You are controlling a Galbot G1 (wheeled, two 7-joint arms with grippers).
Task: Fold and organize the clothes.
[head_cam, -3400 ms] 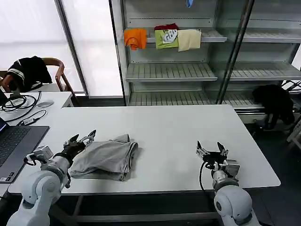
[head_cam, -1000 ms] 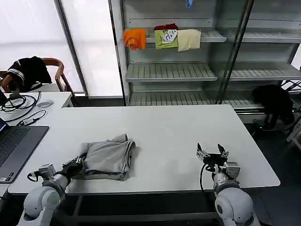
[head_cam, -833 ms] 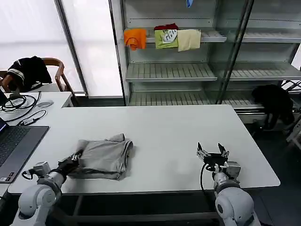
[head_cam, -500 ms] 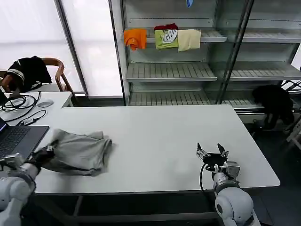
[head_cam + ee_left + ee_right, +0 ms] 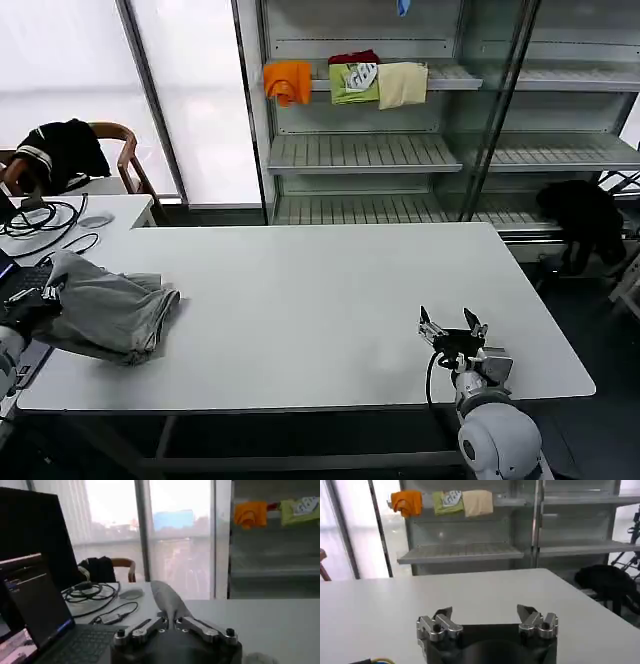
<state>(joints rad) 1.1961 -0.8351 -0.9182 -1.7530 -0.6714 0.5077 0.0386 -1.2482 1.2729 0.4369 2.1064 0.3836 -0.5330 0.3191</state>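
A folded light grey shirt (image 5: 108, 313) lies bunched at the table's far left edge, partly over the laptop. My left gripper (image 5: 28, 303) is shut on its left end, at the left border of the head view. In the left wrist view a fold of the grey shirt (image 5: 168, 600) rises from between the left gripper's (image 5: 170, 622) closed fingers. My right gripper (image 5: 452, 330) hovers open over the table's front right part, nothing between its fingers; the right wrist view shows the right gripper (image 5: 485, 614) the same way, with its jaws spread wide.
A laptop (image 5: 35, 610), cables (image 5: 45, 218) and a mouse (image 5: 95, 220) sit on the side desk at left. The white table (image 5: 330, 300) stretches between the arms. A shelf unit (image 5: 400, 150) behind holds orange, green and cream folded garments (image 5: 345, 82). Black garments lie on a chair (image 5: 60, 150) and at right (image 5: 585, 215).
My left gripper closed on the shirt's left end and dragged it from the table's front middle-left to the far left edge, over the laptop. The right arm stayed put.
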